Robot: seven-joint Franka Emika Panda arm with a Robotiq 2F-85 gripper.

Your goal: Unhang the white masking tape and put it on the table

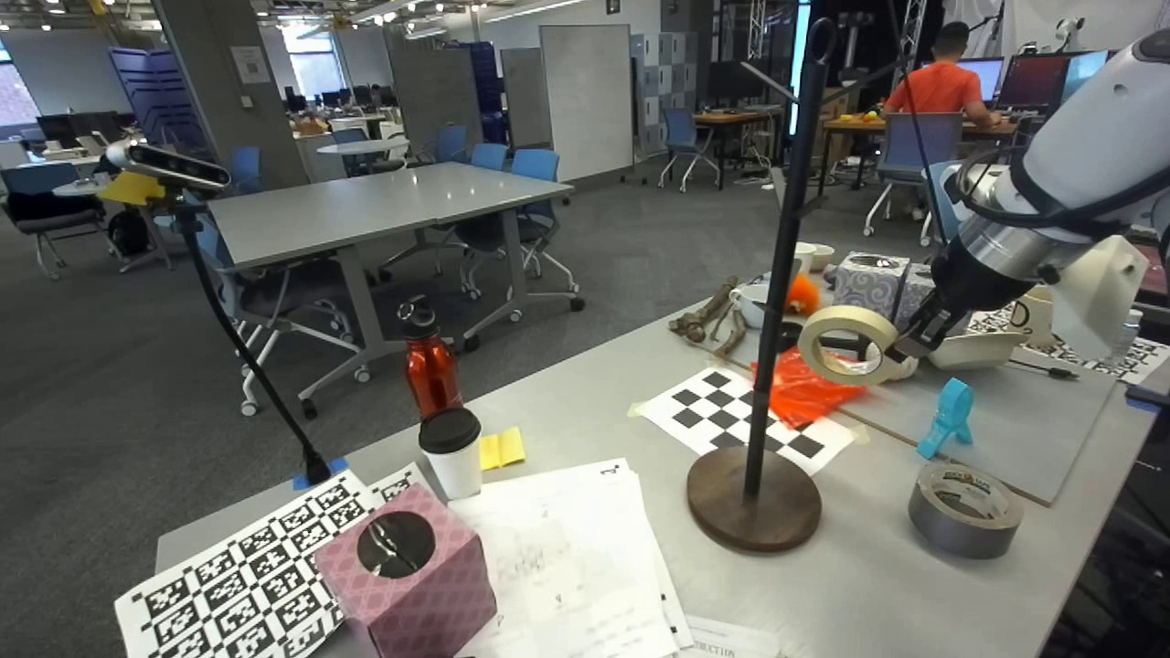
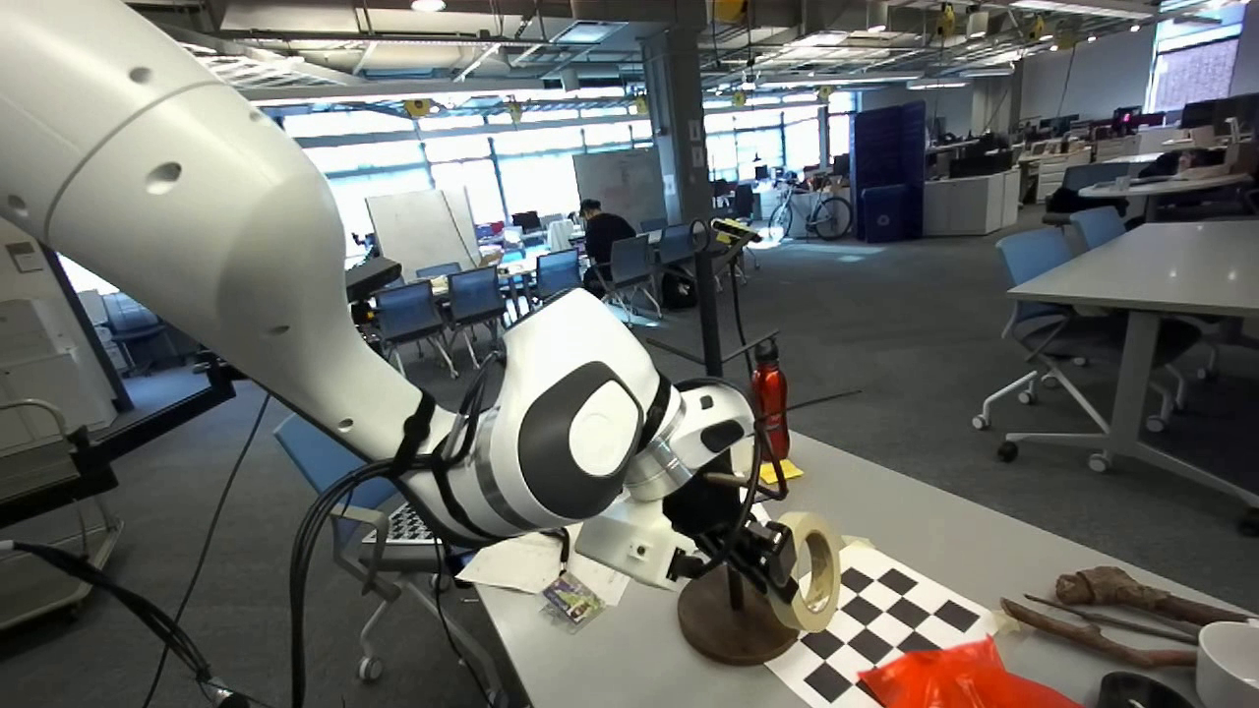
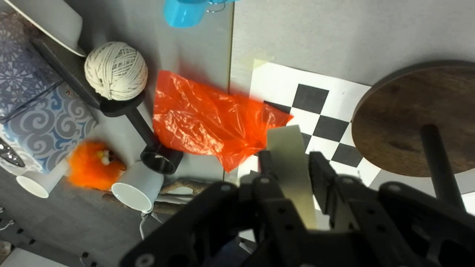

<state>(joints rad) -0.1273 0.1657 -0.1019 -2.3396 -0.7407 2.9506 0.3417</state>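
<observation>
The white masking tape, a cream ring, hangs in the air above the table (image 1: 585, 411); it shows in both exterior views (image 1: 852, 317) (image 2: 832, 575) and edge-on in the wrist view (image 3: 285, 142). My gripper (image 1: 900, 350) is shut on the side of the ring, with a finger on either face in the wrist view (image 3: 286, 163). The ring is upright, off the hooks, and apart from the pole. The black pole stand (image 1: 772, 347) stands on the table on a round brown base (image 1: 754, 503), which lies right of the tape in the wrist view (image 3: 404, 115).
An orange-red plastic bag (image 3: 207, 115) and a checkered sheet (image 3: 330, 79) lie under the tape. A blue clip (image 1: 948, 419) and a dark grey tape roll (image 1: 964, 521) are near. The stand's thin arms (image 2: 826, 398) stick out above. A twine ball (image 3: 116, 70) sits beyond.
</observation>
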